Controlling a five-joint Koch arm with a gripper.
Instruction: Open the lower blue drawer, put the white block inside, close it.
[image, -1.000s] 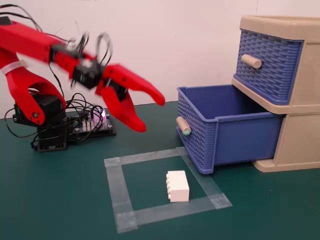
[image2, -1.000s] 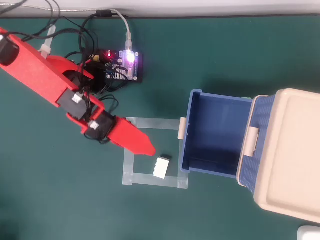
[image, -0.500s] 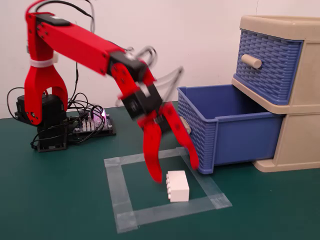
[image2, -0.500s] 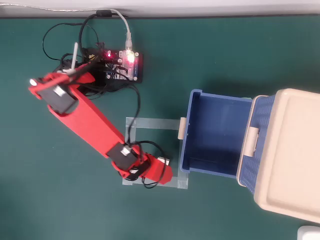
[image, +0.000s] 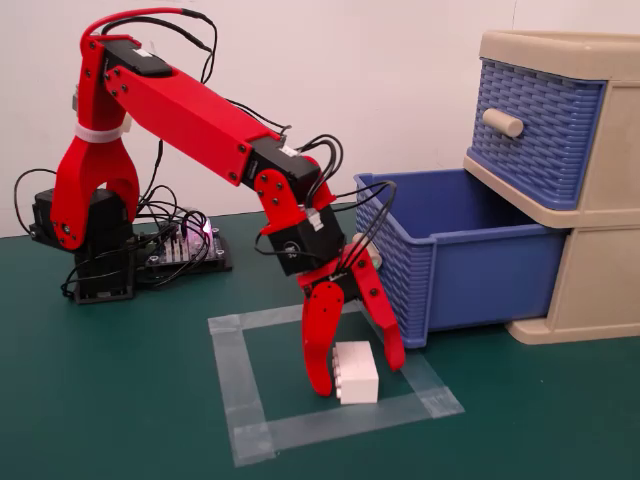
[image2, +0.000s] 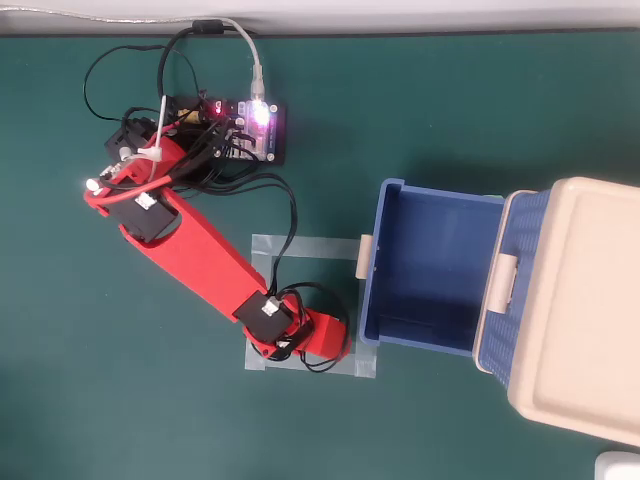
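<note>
The hand (image: 352, 378) points down over the white block (image: 357, 372), lower centre of the fixed view, with its jaws part open, one on each side of the block. The left finger (image: 320, 340) stands just beside the block; whether it touches cannot be told. The block rests on the table (image: 120, 400) inside a square of clear tape (image: 232, 385), which probably marks its start position. The straddling pose suggests a grasp is being prepared. In the overhead view the arm hides the block.

The lower blue drawer (image: 470, 260) is pulled fully out, right of centre, and its interior (image2: 430, 260) is empty, ready to receive the block. The upper drawer (image: 535, 130) sits nearly closed in the beige cabinet (image: 600, 290).
</note>
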